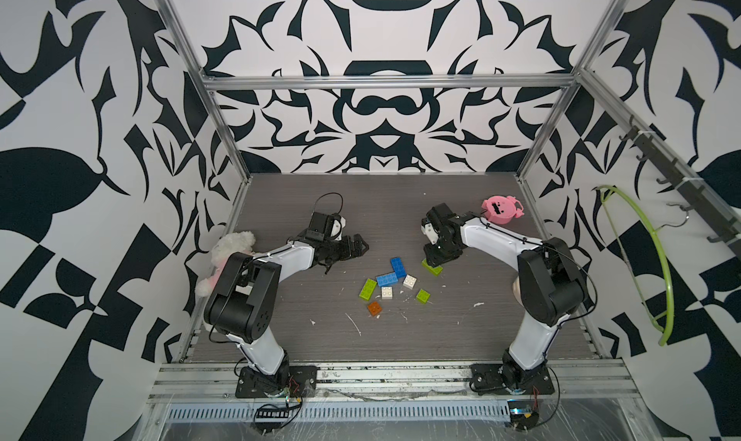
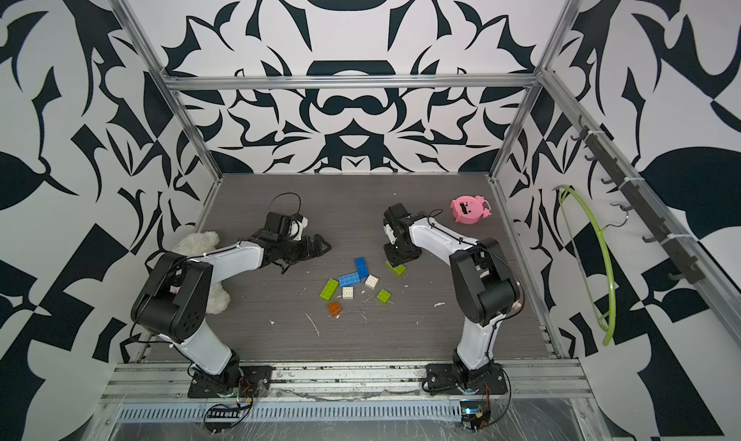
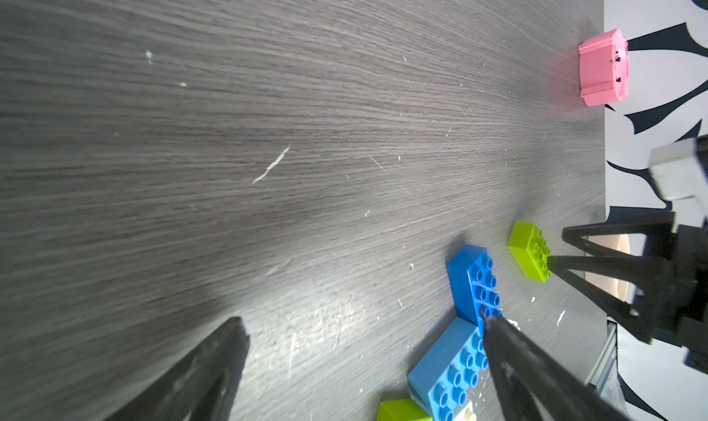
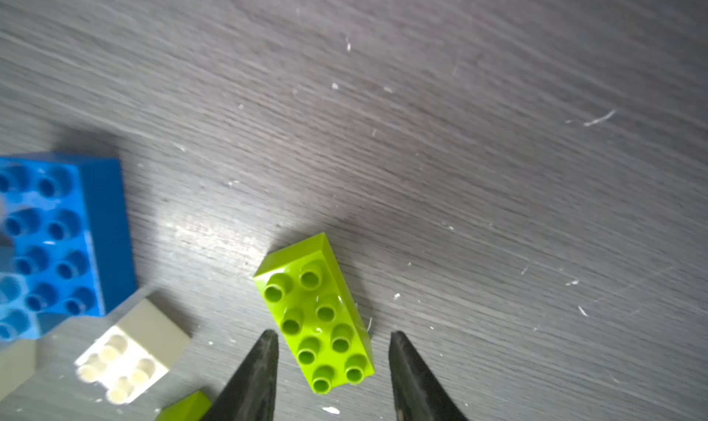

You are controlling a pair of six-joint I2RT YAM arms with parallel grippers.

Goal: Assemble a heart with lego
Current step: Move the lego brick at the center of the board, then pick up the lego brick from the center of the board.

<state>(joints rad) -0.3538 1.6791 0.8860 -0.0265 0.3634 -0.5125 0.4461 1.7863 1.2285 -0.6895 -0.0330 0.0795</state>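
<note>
Nearest the arm bases, on the grey wood-grain table (image 1: 461, 330): orange square brick (image 1: 374, 308), studs up, lying alone.

Next back, in a loose row:
- lime oblong brick (image 1: 368, 289), long axis slanting from near-left to far-right
- white square brick (image 1: 387, 292)
- lime square brick (image 1: 423, 295)

Behind these:
- blue oblong brick (image 1: 386, 279), long axis left to right, its right end touching the next
- second blue oblong brick (image 1: 398, 267), long axis near to far
- second white square brick (image 1: 409, 281), just beside both

Farther right: second lime oblong brick (image 1: 432, 267), flat on the table, studs up.
- Right gripper (image 4: 331, 335) points down over it, jaws parted. One finger lies along each long side with a gap showing at both, so the brick is not gripped.
- Right arm (image 1: 497, 234): elbow high, wrist bent down.

Left of the bricks: left gripper (image 1: 349, 256), spread wide above the table, holding nothing. Left arm (image 1: 280, 258) reaches toward centre.

Far right: pink round toy (image 1: 501, 210).
Left edge: white plush toy (image 1: 232, 246).
</note>
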